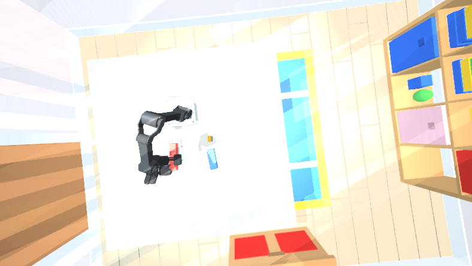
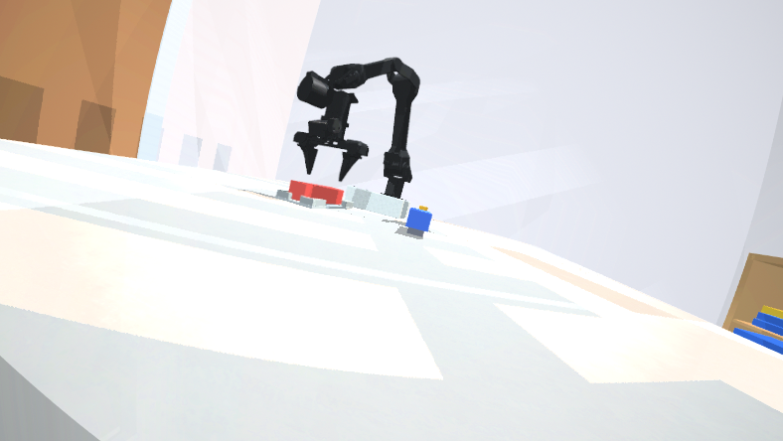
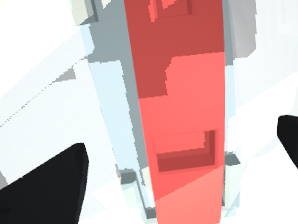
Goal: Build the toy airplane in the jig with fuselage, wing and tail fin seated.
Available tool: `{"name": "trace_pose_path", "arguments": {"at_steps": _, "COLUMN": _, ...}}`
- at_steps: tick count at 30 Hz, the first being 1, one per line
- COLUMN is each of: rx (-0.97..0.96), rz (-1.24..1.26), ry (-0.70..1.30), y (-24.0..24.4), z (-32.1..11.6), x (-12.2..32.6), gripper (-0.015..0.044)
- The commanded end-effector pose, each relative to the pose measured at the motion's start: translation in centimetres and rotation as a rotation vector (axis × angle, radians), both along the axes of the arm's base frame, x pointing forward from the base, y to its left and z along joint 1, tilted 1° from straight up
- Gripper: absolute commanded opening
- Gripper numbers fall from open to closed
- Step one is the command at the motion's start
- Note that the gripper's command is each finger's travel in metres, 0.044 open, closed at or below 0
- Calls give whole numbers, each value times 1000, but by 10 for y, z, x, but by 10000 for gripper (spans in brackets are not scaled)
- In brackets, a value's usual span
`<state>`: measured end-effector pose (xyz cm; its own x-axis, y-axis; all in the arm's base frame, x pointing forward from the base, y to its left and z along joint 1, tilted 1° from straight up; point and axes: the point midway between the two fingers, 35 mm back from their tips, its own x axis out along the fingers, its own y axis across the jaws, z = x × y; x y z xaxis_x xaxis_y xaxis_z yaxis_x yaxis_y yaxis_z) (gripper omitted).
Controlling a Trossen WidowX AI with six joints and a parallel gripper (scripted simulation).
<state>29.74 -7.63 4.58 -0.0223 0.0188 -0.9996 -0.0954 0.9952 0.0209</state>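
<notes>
The red fuselage lies in the pale grey jig and looks level; whether it touches the cradle floor is hard to tell. Its top sockets face up, and one shows empty in the wrist view. My gripper is open and empty just above the fuselage, with one finger on each side of it. The blue wing rests on the table apart from the jig. The small orange tail fin stands near one end of the wing.
A pale block stands between the jig and the arm's base in the exterior view. The arm's base sits on a white plate. A red-fronted cabinet and a shelf unit stand beyond the white table.
</notes>
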Motion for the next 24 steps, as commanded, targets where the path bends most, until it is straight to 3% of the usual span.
{"name": "trace_pose_path", "arguments": {"at_steps": 1, "rx": -14, "rz": 4, "ry": -35, "y": -1, "z": 65, "x": 0, "gripper": 440}}
{"name": "trace_pose_path", "arguments": {"at_steps": 19, "rx": -13, "rz": 177, "ry": -38, "y": 1, "z": 65, "x": 7, "gripper": 440}}
{"name": "trace_pose_path", "arguments": {"at_steps": 24, "rx": -8, "rz": 177, "ry": -41, "y": 65, "z": 64, "x": 24, "gripper": 440}}
